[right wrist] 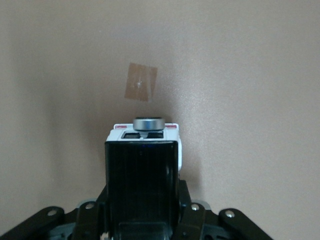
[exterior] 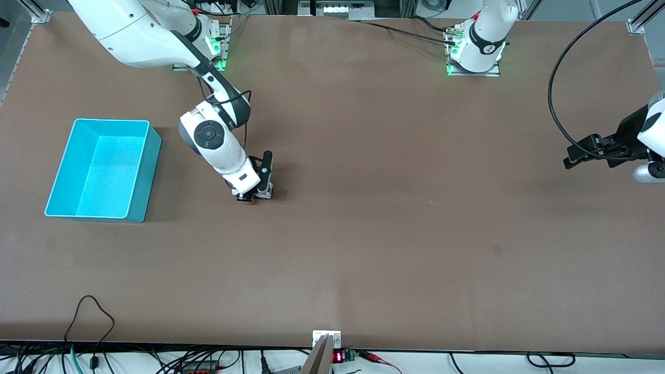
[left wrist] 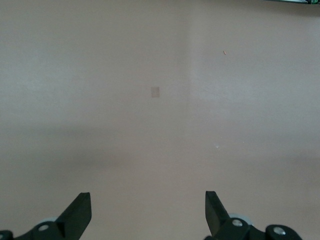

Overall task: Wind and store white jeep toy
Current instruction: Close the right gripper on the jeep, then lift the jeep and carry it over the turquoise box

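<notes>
right gripper point(exterior: 253, 196) clamped on white jeep toy point(right wrist: 145, 150), 3 o'clock of cyan bin point(exterior: 104, 169) | left gripper point(left wrist: 147, 215) spread, empty (waiting)

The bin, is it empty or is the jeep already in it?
Empty: the bin shows only bare floor; the jeep sits in the right gripper.

A wide brown table point(exterior: 363, 234) under even light, black cables point(exterior: 93, 317) trailing along its near edge

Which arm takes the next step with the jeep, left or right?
Right. The right gripper is shut on the white jeep toy beside the cyan bin. The left gripper waits open over bare table at its own end.
</notes>
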`<state>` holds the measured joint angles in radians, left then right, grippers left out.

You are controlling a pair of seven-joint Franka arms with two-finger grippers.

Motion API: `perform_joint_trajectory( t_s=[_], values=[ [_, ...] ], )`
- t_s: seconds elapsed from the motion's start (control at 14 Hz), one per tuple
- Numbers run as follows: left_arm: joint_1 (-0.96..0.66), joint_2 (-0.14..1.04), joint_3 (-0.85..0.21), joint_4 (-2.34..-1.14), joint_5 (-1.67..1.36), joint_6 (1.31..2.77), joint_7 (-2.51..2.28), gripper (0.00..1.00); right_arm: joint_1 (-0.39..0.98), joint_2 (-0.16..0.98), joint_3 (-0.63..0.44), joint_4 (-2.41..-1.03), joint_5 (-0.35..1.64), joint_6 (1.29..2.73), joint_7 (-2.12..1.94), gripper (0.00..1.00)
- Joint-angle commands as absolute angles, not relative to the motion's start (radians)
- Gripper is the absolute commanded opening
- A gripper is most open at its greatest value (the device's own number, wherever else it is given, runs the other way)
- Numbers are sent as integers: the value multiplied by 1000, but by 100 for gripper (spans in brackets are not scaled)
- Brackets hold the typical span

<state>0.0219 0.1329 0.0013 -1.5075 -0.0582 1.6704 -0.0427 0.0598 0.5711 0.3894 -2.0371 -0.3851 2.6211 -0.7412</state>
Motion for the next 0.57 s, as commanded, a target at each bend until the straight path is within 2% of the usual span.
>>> perform_joint_trajectory(
  t_s=[0.0,0.5],
  values=[
    [17,109,0,-1508,-52,1664,-34,100,68,568,379,-2020,-403,2606,-687,0],
    [20,109,0,-1513,-49,1664,-34,100,-31,266,370,-2023,-327,2295,-514,1]
  ],
)
